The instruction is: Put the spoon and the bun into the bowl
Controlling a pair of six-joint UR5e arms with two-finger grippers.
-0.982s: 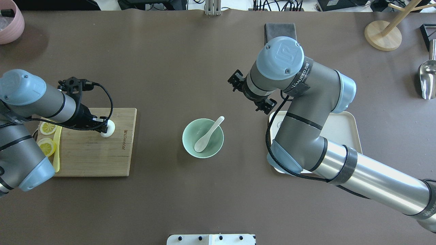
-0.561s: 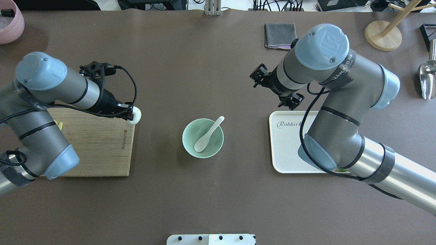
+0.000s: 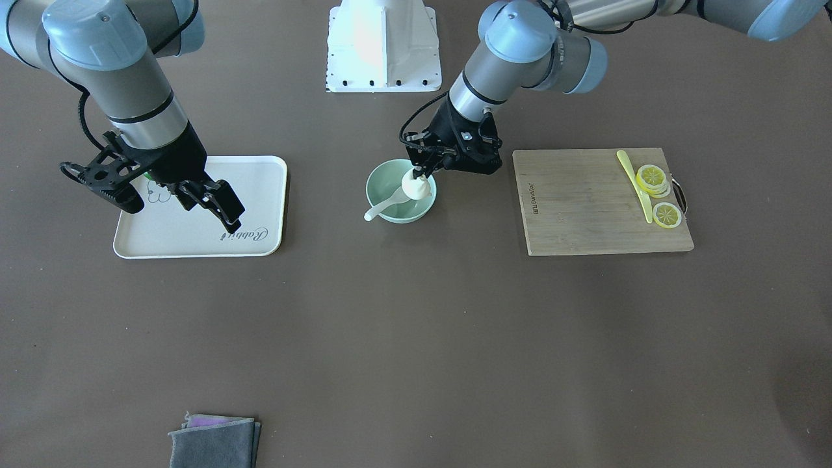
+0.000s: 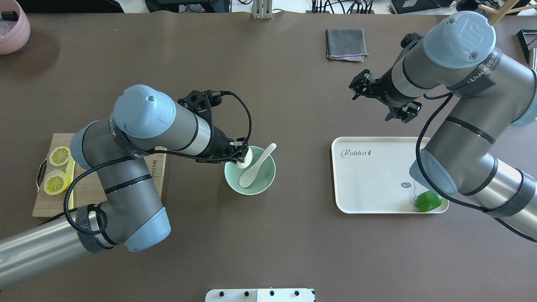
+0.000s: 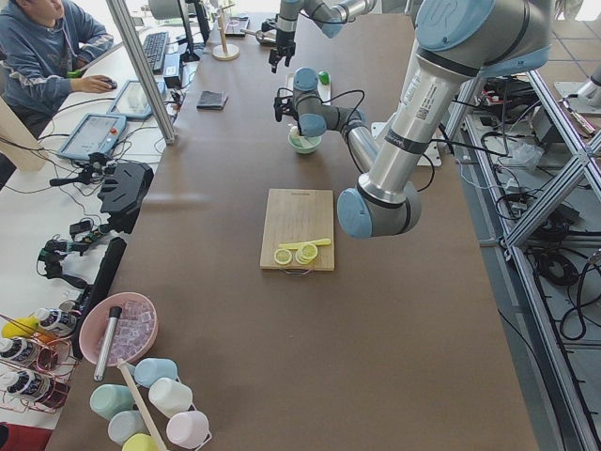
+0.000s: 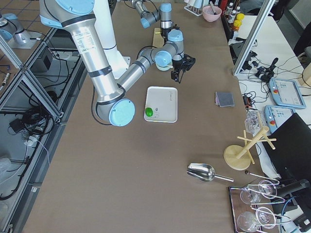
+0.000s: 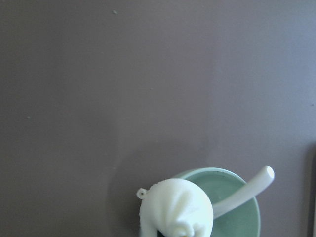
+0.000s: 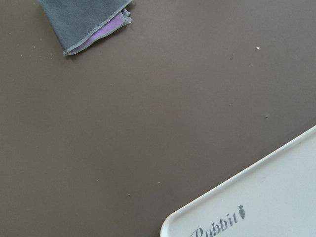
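Observation:
The pale mint-green bowl (image 4: 261, 189) stands at the table's middle. The white spoon (image 4: 256, 165) lies in it, scoop down and handle over the far right rim. My left gripper (image 4: 242, 156) is shut on the white bun (image 4: 245, 157) and holds it just above the bowl's left rim. From the front, the bun (image 3: 416, 185) hangs over the bowl (image 3: 402, 219) beside the spoon (image 3: 380, 207). The left wrist view shows the bun (image 7: 175, 207), the bowl (image 7: 239, 219) and the spoon handle (image 7: 247, 187). My right gripper (image 4: 400, 114) is open and empty, above the table behind the tray.
A wooden cutting board (image 3: 585, 201) on the left holds lemon slices (image 4: 56, 182) and a thin yellow knife (image 3: 634, 179). A white tray (image 4: 377, 176) on the right holds a green lime (image 4: 428, 201). A grey cloth (image 4: 345, 43) lies at the back; a pink bowl (image 4: 12, 25) is far left.
My left arm lifted the bun off the cutting board and carried it right to the bowl. My right arm drew back and to the right, uncovering the tray and the lime.

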